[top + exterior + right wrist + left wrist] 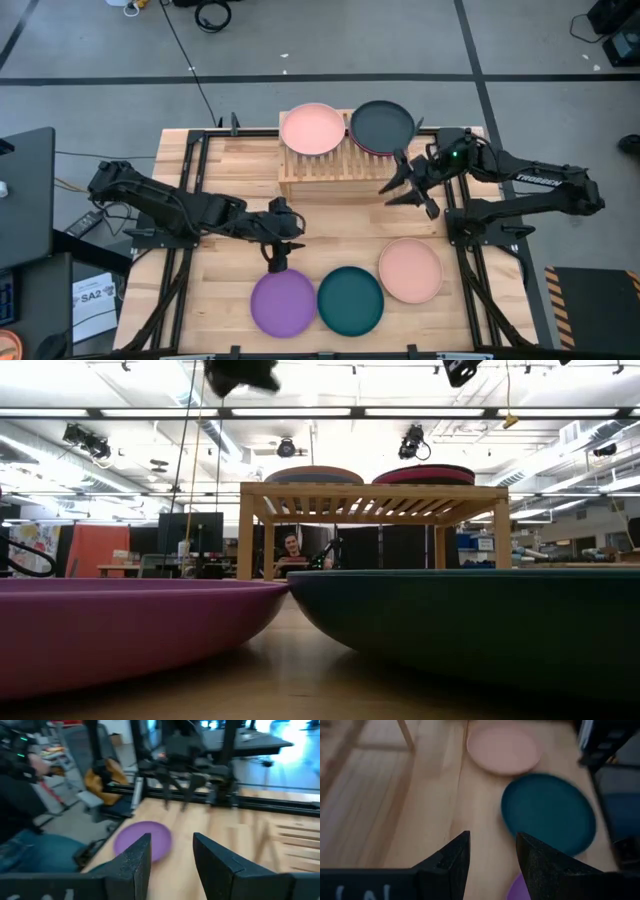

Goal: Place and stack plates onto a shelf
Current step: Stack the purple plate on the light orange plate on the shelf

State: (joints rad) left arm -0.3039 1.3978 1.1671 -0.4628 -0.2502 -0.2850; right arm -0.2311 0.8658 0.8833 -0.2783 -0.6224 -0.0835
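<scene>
The bamboo shelf (330,165) stands at the table's far middle. On its slats rest a peach plate (313,128) and a charcoal plate (382,124), which lies on a magenta plate (425,474). Purple (284,302), dark teal (350,299) and peach (410,270) plates lie flat along the near edge. My left gripper (275,262) hangs open, slanting down, just beyond the purple plate's far rim. Its wrist view shows the teal plate (547,812) and the peach plate (503,752). My right gripper (405,188) is open in the air by the shelf's near right corner. The shelf plates are out of both wrist views.
Bare plank tabletop (230,170) lies left of the shelf and between the shelf and the near row of plates. Black frame rails (190,200) run along both table sides. A person (290,545) sits in the room behind the table.
</scene>
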